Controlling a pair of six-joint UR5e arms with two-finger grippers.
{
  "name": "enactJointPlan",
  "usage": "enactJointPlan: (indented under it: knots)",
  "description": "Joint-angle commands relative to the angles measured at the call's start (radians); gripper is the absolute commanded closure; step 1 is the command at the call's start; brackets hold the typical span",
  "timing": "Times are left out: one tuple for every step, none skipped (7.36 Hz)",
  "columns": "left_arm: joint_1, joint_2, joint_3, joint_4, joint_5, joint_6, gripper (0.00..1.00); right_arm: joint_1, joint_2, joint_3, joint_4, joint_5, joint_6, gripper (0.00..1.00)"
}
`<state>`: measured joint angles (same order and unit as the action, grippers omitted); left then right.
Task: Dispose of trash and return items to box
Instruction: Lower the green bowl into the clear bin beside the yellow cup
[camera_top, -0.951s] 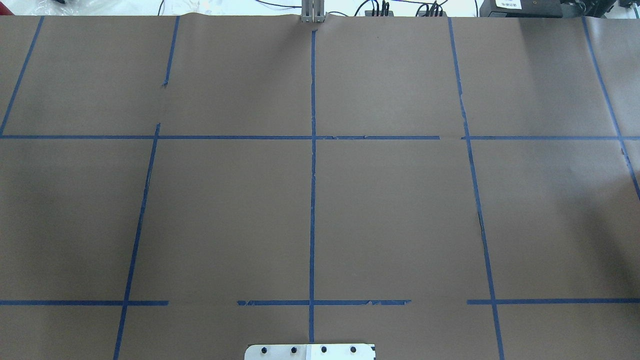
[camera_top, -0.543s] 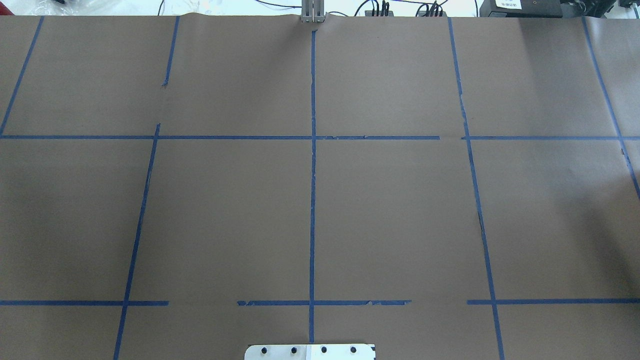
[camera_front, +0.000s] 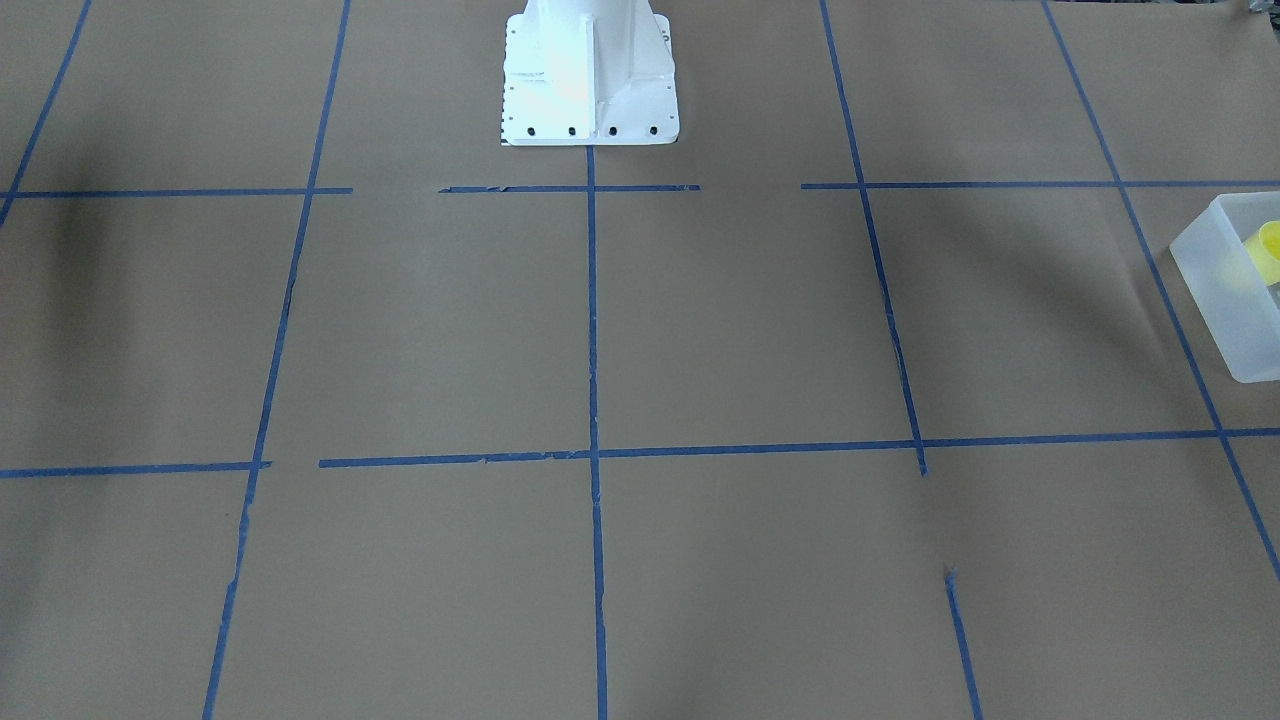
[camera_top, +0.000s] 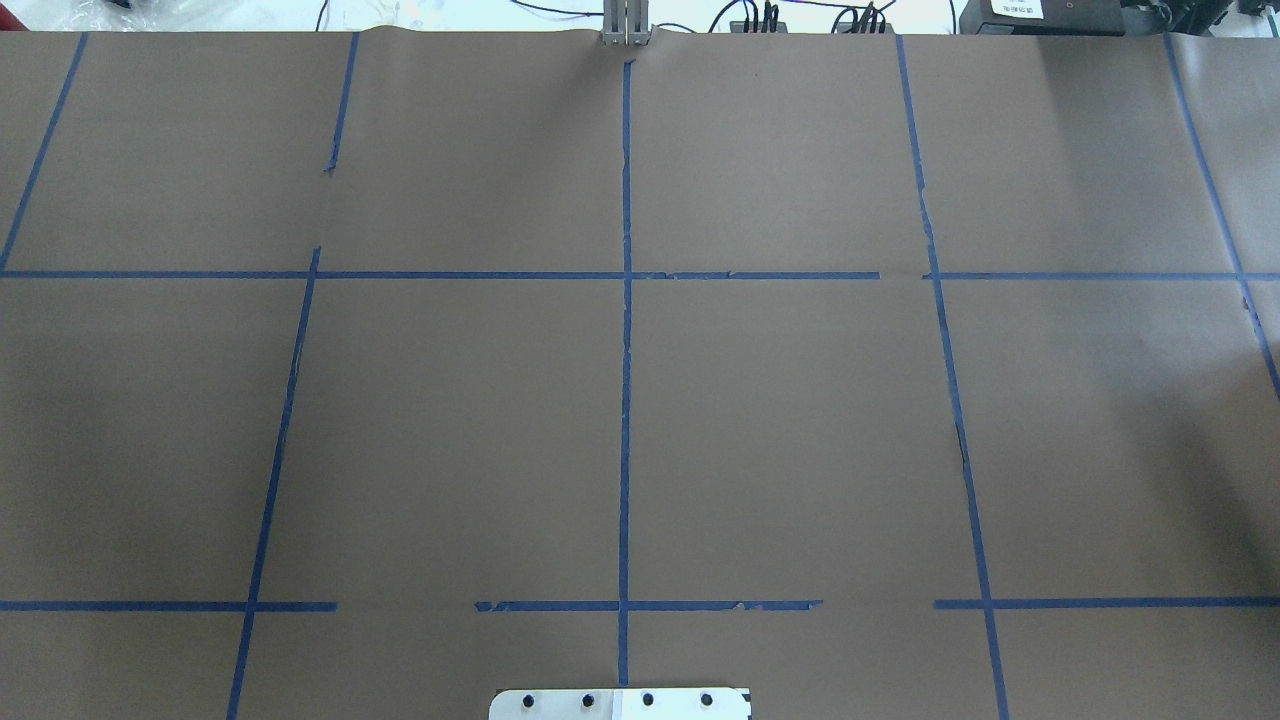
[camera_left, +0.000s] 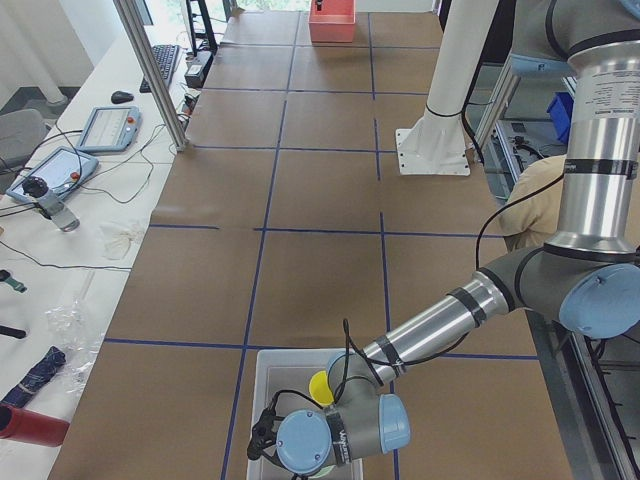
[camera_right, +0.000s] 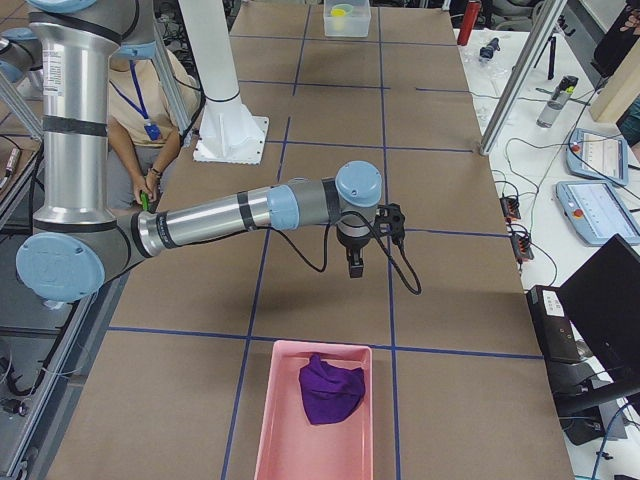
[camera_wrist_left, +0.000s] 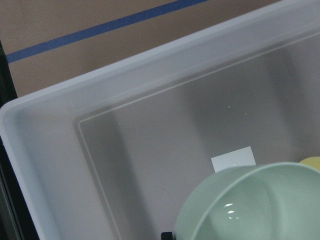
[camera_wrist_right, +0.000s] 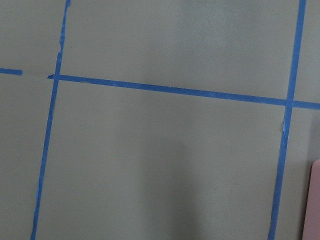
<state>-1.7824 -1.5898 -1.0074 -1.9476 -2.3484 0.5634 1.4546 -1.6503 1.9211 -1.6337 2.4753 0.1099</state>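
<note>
- Your left gripper (camera_left: 265, 440) is down over the frosted plastic box (camera_left: 285, 368) at the robot's left end of the table (camera_left: 320, 220). Its fingers are tucked under the wrist in the side view and barely enter the wrist view, so I cannot tell whether they are spread, closed or pinching something.
- The mint-green bowl (camera_wrist_left: 250, 205) fills the lower right of the left wrist view, mouth up, inside the box's walls and right at that gripper. I cannot tell whether it sits on the box floor or hangs from the fingers.
- The yellow cup (camera_left: 320, 385) is in the same box, just beside the bowl.
- Your right gripper (camera_right: 356, 262) hangs pointing down over bare table, near the pink tray (camera_right: 275, 440). The side view does not show how wide it stands.
- The purple cloth (camera_right: 330, 392) lies in that tray, apart from the right gripper.
- The relation that matters: the bowl is directly at the left gripper, and the right arm is at the table's far end, so the remaining work looks like the left arm's.
- The bowl is round, so there is no long axis to align. If it is held, I judge you need only let go and lift straight up, minding the near box wall.
</note>
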Motion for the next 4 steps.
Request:
enactJointPlan:
  knots:
    - [-0.002,0.001,-0.022,-0.001,-0.002,-0.013,0.0,-0.002,0.0,-0.001,0.0,-0.001,0.001,0.0]
    - [-0.002,0.017,-0.169,0.039,-0.011,-0.066,0.0,0.0,0.001,-0.001,0.0,-0.001,-0.001,0.0]
    - [-0.002,0.037,-0.365,0.187,-0.011,-0.142,0.0,0.001,0.007,0.012,0.0,-0.039,-0.002,0.0]
    - [-0.002,0.033,-0.569,0.379,-0.012,-0.237,0.0,0.001,0.02,0.028,0.0,-0.135,-0.004,0.0]
